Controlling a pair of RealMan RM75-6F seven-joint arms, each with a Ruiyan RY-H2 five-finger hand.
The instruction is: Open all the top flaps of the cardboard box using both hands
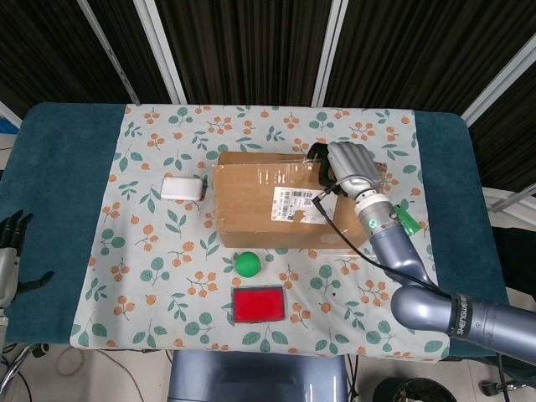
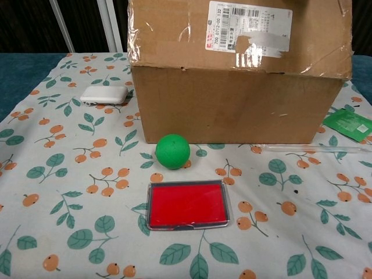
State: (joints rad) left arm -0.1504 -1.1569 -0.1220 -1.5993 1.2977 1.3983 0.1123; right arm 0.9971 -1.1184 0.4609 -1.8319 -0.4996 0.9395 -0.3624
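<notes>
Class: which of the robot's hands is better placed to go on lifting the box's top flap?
Probably the right hand: it rests at the cardboard box's raised flap. The left hand hangs at the table edge.

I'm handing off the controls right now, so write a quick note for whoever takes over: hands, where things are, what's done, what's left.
Right hand rests on the far right top edge of the cardboard box, fingers curled over the flap there; the chest view shows the top flap tilted up toward the camera.
Left hand hangs open off the table's left edge, away from the box.
Done: one flap is part raised.
Left: fold it fully back, then open the other flaps with both hands.
</notes>
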